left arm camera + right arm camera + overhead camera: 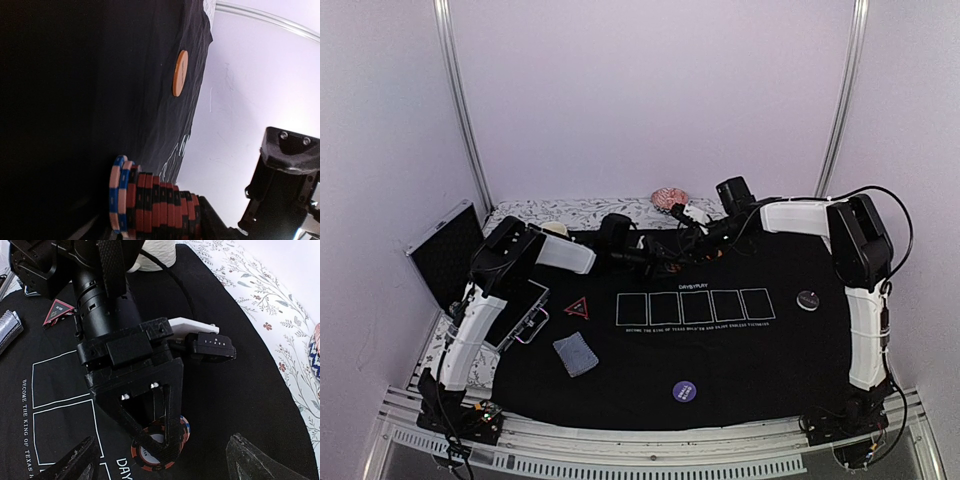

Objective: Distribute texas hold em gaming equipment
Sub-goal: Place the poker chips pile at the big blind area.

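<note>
My left gripper [660, 262] [150, 226] is shut on a stack of red-and-black striped poker chips [155, 205] [145, 454] with two blue-and-pink ones at one end, held over the back middle of the black cloth. My right gripper [692, 240] [167, 465] stands open, one finger on each side of that stack, touching nothing. An orange button [180, 73] lies on the cloth beyond. A purple button [685, 391], a black button [807, 300], a red-outlined triangle [578, 308] [57, 311] and a blue-grey deck of cards [576, 353] [10, 327] lie on the cloth.
An open black case [445, 255] stands at the left edge. A cream mug [555, 230] [155, 252] and a pink ruffled dish [670, 198] sit at the back on the floral cloth. Five white card outlines [695, 306] are printed mid-cloth.
</note>
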Robot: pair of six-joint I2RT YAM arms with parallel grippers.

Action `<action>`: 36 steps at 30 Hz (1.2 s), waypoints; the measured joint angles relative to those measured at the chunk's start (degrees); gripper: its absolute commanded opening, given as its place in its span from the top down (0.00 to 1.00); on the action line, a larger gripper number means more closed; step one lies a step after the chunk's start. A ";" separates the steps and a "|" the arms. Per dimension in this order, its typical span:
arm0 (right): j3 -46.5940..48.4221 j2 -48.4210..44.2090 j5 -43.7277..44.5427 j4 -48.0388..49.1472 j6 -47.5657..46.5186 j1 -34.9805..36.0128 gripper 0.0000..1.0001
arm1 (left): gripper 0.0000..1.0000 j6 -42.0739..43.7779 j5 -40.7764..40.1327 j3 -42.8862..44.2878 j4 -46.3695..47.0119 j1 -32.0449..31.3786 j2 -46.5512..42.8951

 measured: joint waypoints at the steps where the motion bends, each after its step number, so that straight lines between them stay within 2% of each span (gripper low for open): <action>1: 0.00 0.35 0.02 0.02 -0.02 0.00 0.13 | 1.00 -0.04 0.00 -0.04 0.22 0.07 0.00; 4: 0.02 1.64 0.48 0.90 0.22 0.00 0.22 | 1.00 -0.39 0.00 -0.04 0.87 0.24 0.09; 8: 0.04 3.87 1.70 2.19 1.77 0.28 0.30 | 1.00 -0.66 0.15 -0.04 1.38 0.39 0.57; 15: 0.02 4.85 3.17 5.33 3.58 1.81 0.36 | 1.00 -1.16 0.50 -0.04 3.23 0.55 1.18; 21: 0.15 6.12 4.28 6.93 5.68 2.43 0.32 | 1.00 -1.64 0.63 -0.07 3.87 0.81 1.38; 36: 2.32 8.41 9.11 6.01 7.52 2.93 0.36 | 0.99 -2.36 0.85 -0.07 5.55 1.14 1.90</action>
